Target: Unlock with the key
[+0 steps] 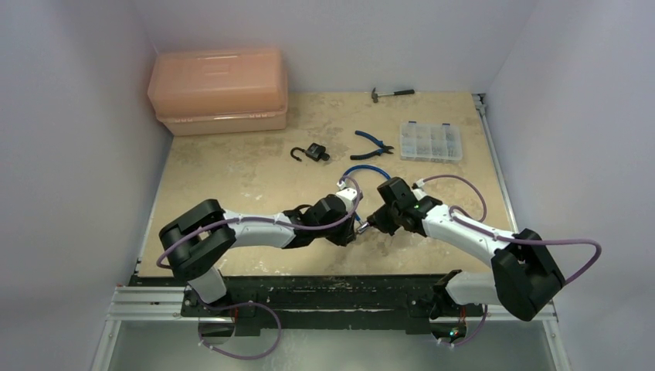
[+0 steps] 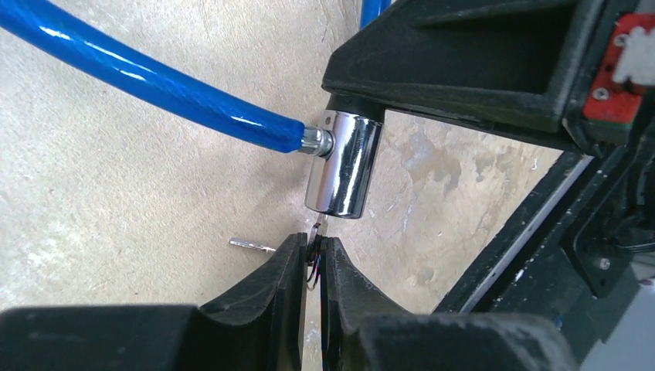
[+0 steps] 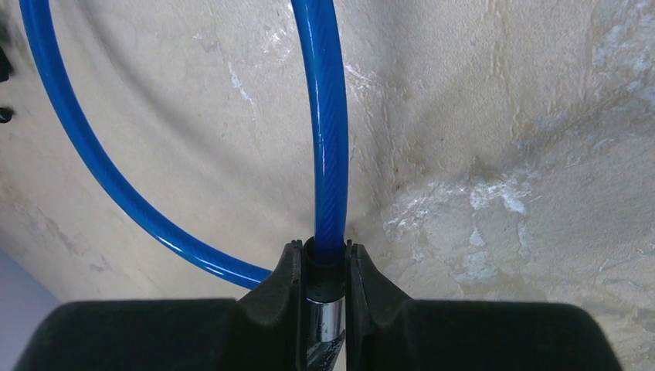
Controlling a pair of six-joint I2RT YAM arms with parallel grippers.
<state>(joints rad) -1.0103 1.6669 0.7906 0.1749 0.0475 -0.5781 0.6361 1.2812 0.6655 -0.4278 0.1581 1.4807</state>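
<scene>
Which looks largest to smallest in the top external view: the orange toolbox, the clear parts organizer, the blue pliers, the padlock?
1. orange toolbox
2. clear parts organizer
3. blue pliers and padlock, shackle open: about alike in span, so not ranked.
All lie at the far side of the table, so nearness hardly skews this.

Two keys (image 2: 317, 232), padlock (image 1: 314, 152), cable (image 2: 154, 77), hammer (image 1: 392, 93), pliers (image 1: 373, 144), toolbox (image 1: 220, 93)
</scene>
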